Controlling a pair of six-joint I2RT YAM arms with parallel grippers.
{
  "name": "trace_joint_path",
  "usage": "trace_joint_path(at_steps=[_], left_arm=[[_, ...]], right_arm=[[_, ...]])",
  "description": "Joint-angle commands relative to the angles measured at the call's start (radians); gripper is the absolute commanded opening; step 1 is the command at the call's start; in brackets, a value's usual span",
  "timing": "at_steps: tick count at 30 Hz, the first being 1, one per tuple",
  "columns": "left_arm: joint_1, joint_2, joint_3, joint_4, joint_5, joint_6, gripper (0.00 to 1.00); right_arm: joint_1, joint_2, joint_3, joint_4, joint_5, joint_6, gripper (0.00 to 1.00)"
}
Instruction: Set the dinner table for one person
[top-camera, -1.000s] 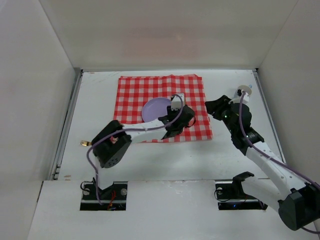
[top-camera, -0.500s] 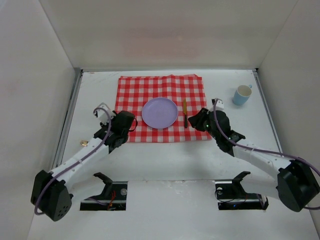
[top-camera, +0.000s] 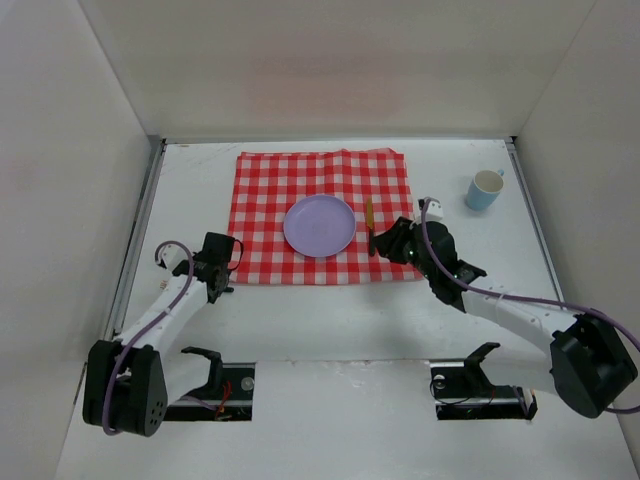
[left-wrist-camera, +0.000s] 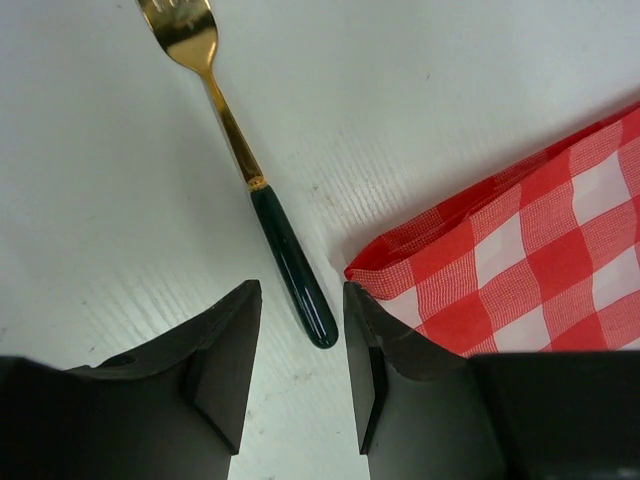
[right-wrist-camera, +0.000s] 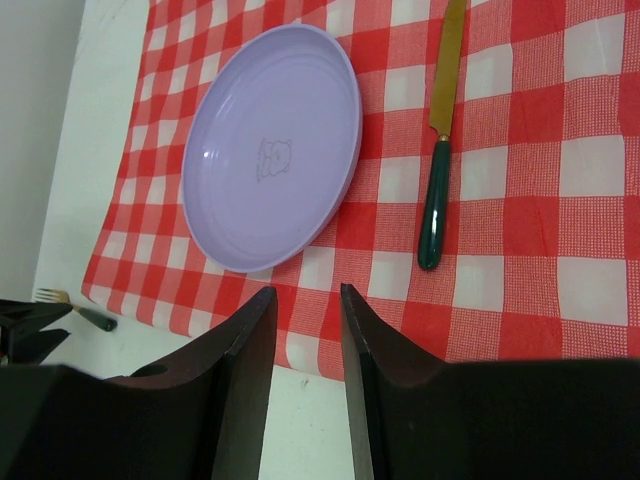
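Note:
The dinner table (top-camera: 330, 310) is the wide white surface. On it a red-and-white checked cloth (top-camera: 320, 215) carries a lilac plate (top-camera: 319, 225) and, to its right, a gold knife (top-camera: 369, 225) with a dark green handle. A gold fork (left-wrist-camera: 235, 130) with a green handle lies on the bare table off the cloth's near-left corner. My left gripper (left-wrist-camera: 302, 292) is open, with the fork's handle end just ahead of its tips and nothing held. Low over the cloth's near edge, my right gripper (right-wrist-camera: 307, 292) is open and empty, the knife (right-wrist-camera: 440, 150) to its left.
A light blue cup (top-camera: 485, 188) stands upright on the table at the back right, off the cloth. Metal rails (top-camera: 140, 240) edge the surface and white walls enclose it. The fork (right-wrist-camera: 75, 310) and the left fingers (right-wrist-camera: 25, 320) show far left in the right wrist view.
My left arm pulled back from the plate to the cloth's near-left corner. My right arm left the cup and came down beside the knife, which now lies uncovered on the cloth.

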Motion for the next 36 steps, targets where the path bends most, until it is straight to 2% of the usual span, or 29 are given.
trace_joint_path(at_steps=[1,12,18,20,26,31,36], left_arm=[[0.016,0.047,-0.003,0.044,0.072,-0.008,0.36],[0.069,0.176,-0.01,0.093,0.135,0.015,0.33],[0.112,0.228,-0.033,0.112,0.212,0.023,0.22],[0.124,0.217,-0.044,0.099,0.212,0.032,0.18],[0.15,0.179,-0.078,0.044,0.23,0.054,0.18],[0.186,0.119,-0.078,0.02,0.198,0.113,0.06],[0.172,0.004,-0.038,-0.069,0.106,0.165,0.02]], right_arm=[[0.006,0.011,0.02,0.063,-0.004,-0.017,0.38],[0.006,0.024,0.025,0.051,0.002,-0.017,0.4],[-0.003,0.015,0.017,0.051,0.008,-0.014,0.42],[-0.003,0.014,0.017,0.051,0.008,-0.013,0.43],[-0.007,0.014,0.017,0.051,0.008,-0.011,0.44],[-0.009,0.012,0.014,0.051,0.008,-0.011,0.45],[-0.021,0.008,0.011,0.051,0.009,-0.008,0.46]])
